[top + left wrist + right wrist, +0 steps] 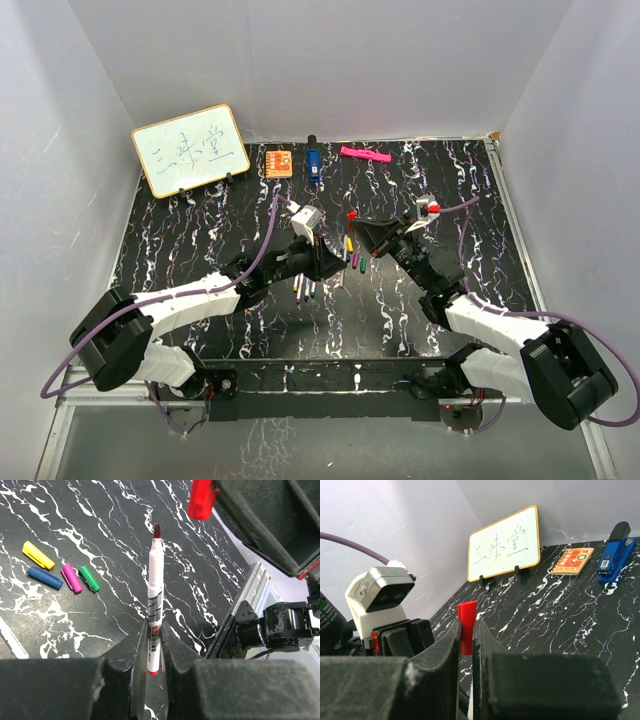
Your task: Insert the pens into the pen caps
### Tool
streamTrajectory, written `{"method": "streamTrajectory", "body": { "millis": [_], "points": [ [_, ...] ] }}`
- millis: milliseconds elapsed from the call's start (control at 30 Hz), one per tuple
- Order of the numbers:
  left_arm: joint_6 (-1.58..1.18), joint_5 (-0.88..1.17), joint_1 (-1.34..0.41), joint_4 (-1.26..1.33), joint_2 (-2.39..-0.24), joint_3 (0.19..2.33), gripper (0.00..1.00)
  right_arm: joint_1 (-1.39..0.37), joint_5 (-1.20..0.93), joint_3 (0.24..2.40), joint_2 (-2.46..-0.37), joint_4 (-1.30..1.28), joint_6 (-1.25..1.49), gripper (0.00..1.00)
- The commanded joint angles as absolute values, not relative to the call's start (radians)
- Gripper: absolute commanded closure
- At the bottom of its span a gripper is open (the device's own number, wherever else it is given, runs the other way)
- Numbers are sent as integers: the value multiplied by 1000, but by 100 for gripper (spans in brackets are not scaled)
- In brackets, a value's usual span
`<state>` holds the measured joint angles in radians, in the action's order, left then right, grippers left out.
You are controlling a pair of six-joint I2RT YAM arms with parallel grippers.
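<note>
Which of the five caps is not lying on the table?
The red cap: the right gripper holds it in the air. The yellow, blue, purple and green caps lie on the table.

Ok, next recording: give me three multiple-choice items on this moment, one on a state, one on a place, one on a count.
1. The pen in the left gripper is: A capped; B bare-tipped; C snapped in two.
2. Where is the red cap? A on that pen; B dropped behind the arms; C in the right gripper.
3. How many loose caps lie on the table? A four; B two; C six.
Answers: 1 B, its dark tip shows uncovered. 2 C, the fingers pinch it. 3 A, yellow, blue, purple and green lie together.
</note>
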<state>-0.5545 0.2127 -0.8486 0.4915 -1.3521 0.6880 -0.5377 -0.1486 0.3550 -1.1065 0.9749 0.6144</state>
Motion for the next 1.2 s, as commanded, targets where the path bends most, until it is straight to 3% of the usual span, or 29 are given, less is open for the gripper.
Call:
{"method": "streamTrajectory", "body": {
  "millis": [0,1167],
  "points": [
    [-552,260,-856,545,-1335,714,100,-546,-133,388,-1118,1044,612,100],
    [-549,255,-866,544,-1320,709,100,-559,-105,363,-1124,1065,583,100]
  ]
}}
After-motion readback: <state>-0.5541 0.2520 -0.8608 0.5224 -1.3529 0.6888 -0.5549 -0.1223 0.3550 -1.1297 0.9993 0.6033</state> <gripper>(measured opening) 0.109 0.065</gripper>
